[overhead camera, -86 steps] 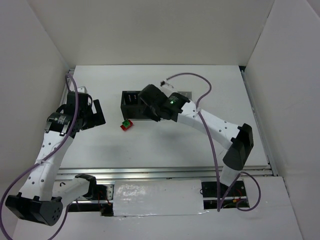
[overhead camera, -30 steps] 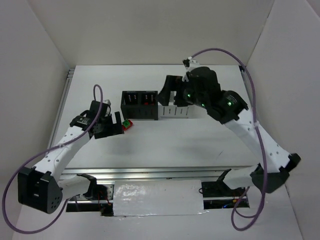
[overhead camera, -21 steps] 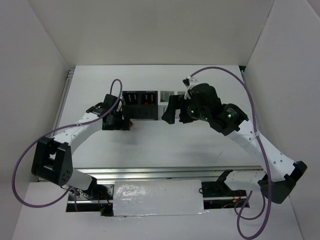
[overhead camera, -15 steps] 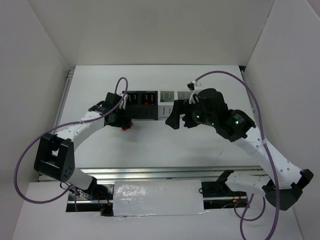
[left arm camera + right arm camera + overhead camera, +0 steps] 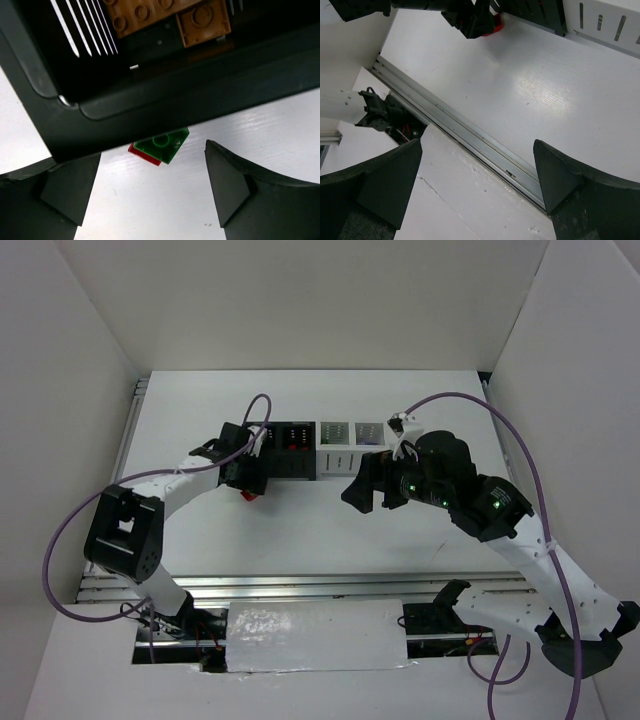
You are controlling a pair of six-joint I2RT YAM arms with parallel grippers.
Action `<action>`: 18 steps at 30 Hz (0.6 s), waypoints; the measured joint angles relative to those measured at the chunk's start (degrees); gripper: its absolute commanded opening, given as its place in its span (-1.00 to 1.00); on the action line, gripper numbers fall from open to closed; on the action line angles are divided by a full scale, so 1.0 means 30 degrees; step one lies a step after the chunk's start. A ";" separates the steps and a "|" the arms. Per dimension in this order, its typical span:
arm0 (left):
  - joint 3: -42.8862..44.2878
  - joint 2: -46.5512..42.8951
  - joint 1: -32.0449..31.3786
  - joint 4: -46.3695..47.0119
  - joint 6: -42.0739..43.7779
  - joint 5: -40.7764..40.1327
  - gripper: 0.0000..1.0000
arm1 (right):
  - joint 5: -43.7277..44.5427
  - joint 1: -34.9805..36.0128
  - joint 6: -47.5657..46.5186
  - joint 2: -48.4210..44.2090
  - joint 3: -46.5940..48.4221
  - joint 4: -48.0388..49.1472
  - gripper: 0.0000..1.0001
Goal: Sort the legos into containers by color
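Looking down from above, you have the containers [image 5: 340, 462] in a row at the far middle of the table [image 5: 300, 530], two black on the left and two white on the right. Your left end effector [image 5: 152, 175] is at the near left corner of that row, its fingers [image 5: 70, 190] spread wide with nothing between them. Just beyond its tips a green lego [image 5: 162, 144] lies on a red lego [image 5: 141, 152]. Both rest on the table, tight against the near wall of a black bin [image 5: 175, 100], and the wall hides their far edges. Inside that bin you can see orange legos [image 5: 150, 12]. From above, only a red speck of the pair shows beside the left end effector, and red legos [image 5: 293, 446] lie in the second black bin from the left. Your right end effector [image 5: 477, 165] hangs over bare table on the near side of the white bins [image 5: 605, 25], well apart from the pair. Its jaws are wide open and empty. A metal rail [image 5: 460, 127] runs along the near table edge.
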 measured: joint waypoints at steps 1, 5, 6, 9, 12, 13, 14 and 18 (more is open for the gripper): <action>0.0066 0.0058 0.0000 0.0044 0.0000 0.0000 0.87 | -0.0029 0.0000 -0.0015 0.0000 0.0000 -0.0022 0.99; 0.0197 0.0481 0.0000 0.0262 -0.0066 0.0022 0.65 | -0.0138 0.0000 -0.0131 -0.0007 0.0000 -0.0102 0.99; 0.0197 0.0619 0.0000 0.0270 -0.0058 0.0066 0.61 | -0.0168 0.0000 -0.0168 -0.0015 0.0000 -0.0124 0.99; 0.0197 0.0976 0.0000 0.0284 -0.0109 0.0189 0.44 | -0.0204 0.0000 -0.0248 -0.0015 0.0000 -0.0146 0.99; 0.0160 0.1086 0.0000 0.0306 -0.0117 0.0342 0.33 | -0.0211 0.0007 -0.0291 -0.0015 0.0000 -0.0189 0.99; 0.0160 0.1086 0.0000 0.0299 -0.0131 0.0372 0.32 | -0.0211 0.0000 -0.0313 -0.0015 0.0000 -0.0197 0.99; 0.0160 0.1086 0.0000 0.0313 -0.0131 0.0386 0.32 | -0.0211 0.0000 -0.0335 -0.0015 0.0007 -0.0204 0.99; 0.0109 0.1086 0.0051 0.0284 -0.0204 0.0350 0.05 | -0.0211 0.0000 -0.0342 -0.0015 0.0007 -0.0255 0.99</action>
